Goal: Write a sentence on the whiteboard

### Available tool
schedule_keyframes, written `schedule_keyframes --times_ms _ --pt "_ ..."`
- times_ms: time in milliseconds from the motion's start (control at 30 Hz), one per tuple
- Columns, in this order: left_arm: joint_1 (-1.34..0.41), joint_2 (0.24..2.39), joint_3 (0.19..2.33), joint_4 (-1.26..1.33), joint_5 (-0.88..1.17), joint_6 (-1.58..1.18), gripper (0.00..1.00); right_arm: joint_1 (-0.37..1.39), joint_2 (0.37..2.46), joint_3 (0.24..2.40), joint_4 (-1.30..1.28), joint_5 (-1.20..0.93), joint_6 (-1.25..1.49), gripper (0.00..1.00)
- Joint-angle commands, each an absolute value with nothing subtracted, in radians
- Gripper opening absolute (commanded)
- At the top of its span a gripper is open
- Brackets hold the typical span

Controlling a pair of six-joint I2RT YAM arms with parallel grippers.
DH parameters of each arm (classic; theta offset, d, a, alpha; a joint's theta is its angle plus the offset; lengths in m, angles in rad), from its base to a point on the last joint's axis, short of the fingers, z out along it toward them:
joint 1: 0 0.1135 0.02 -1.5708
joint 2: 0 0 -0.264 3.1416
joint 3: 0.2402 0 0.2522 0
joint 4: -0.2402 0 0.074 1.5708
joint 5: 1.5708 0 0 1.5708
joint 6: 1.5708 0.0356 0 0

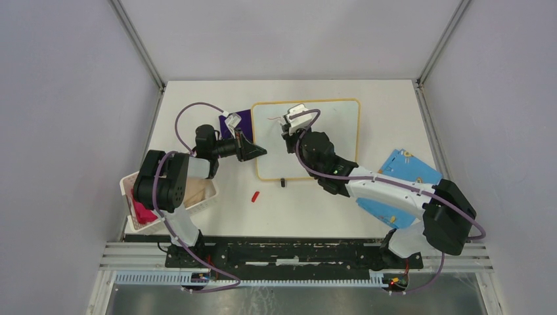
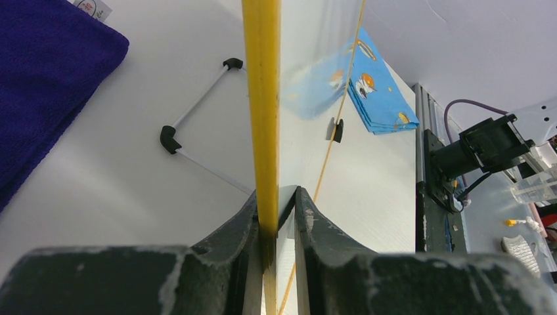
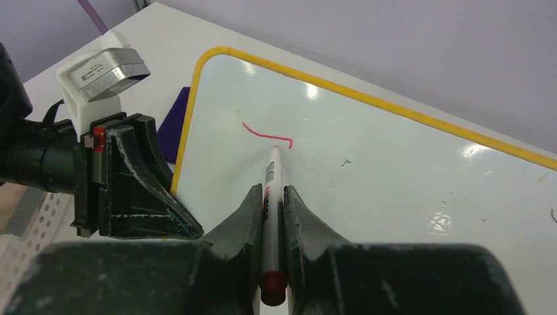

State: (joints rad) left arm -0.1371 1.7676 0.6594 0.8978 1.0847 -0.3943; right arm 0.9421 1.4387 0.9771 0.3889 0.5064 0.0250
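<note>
the right gripper (image 3: 271,194) sits closest in its wrist view, clenched on a slim marker (image 3: 271,172) whose tip touches the whiteboard (image 3: 394,177) at the end of a short red stroke (image 3: 266,136). that hooked line is all there is of the sentence, so the writing looks barely begun. the left gripper (image 2: 279,205) is clamped on the board's yellow frame (image 2: 261,98) at its left edge.

the board is held up at a tilt over the far middle of the table (image 1: 315,213), between a purple cloth (image 1: 242,120) and a blue card (image 1: 408,169). it looks stiff, light and glossy, so it would likely skate under pen pressure. the thin frame is the sensible place to pinch it, away from the writing area. the marker is smooth and narrow and could twist in the jaws, so light, even pressure suits it. a small red cap (image 1: 255,195) lies just in front of the board.
</note>
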Motion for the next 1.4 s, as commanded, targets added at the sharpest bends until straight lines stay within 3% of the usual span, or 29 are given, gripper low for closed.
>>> schedule_keyframes --times_ms 0,567,1367 --pt "-0.135 1.758 0.664 0.849 1.029 -0.311 0.02 0.952 1.413 1.009 0.432 0.46 0.014 0.0" --pt "-0.135 1.747 0.664 0.829 1.027 -0.296 0.02 0.95 1.47 1.032 0.405 0.504 0.029 0.0" --pt "-0.136 1.746 0.665 0.826 1.024 -0.297 0.02 0.951 1.393 0.868 0.39 0.455 0.054 0.0"
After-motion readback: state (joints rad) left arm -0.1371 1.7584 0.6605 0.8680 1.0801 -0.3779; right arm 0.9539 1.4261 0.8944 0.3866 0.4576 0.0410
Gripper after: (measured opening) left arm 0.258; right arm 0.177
